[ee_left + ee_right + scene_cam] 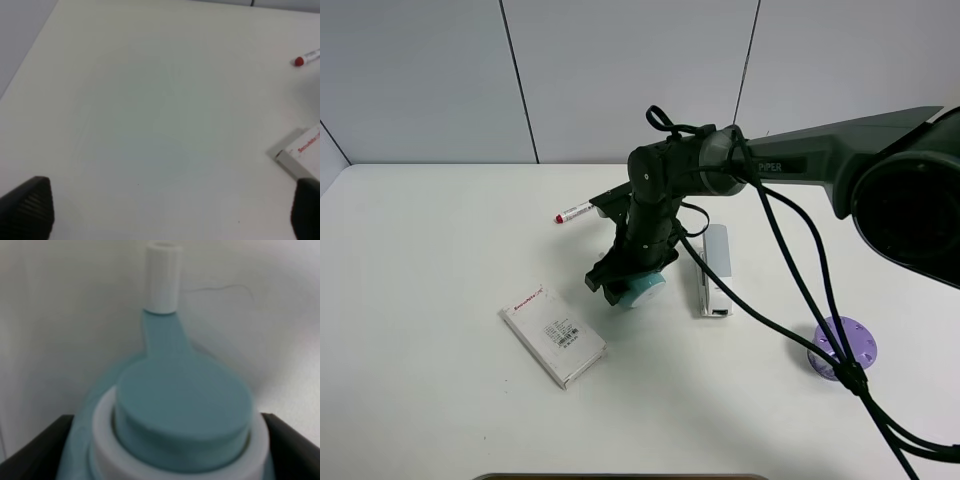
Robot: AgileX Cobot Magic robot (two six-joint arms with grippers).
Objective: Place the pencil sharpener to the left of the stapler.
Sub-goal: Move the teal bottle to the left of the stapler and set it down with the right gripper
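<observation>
The teal pencil sharpener [642, 291] is low over the table, just left of the light grey stapler [713, 268], with a small gap between them. My right gripper [628, 288] reaches across the middle and is shut on it. In the right wrist view the sharpener [180, 410] fills the frame, its white knob [162, 277] pointing away, and a dark finger [35, 447] presses each side. Whether it touches the table I cannot tell. My left gripper [167, 215] is open over bare table, with nothing between its fingertips [30, 205].
A white labelled box [552, 335] lies left of the sharpener, its corner [300, 155] showing in the left wrist view. A red-capped marker [573, 212] lies behind. A purple round container [842, 347] sits at the right, under the arm's cables.
</observation>
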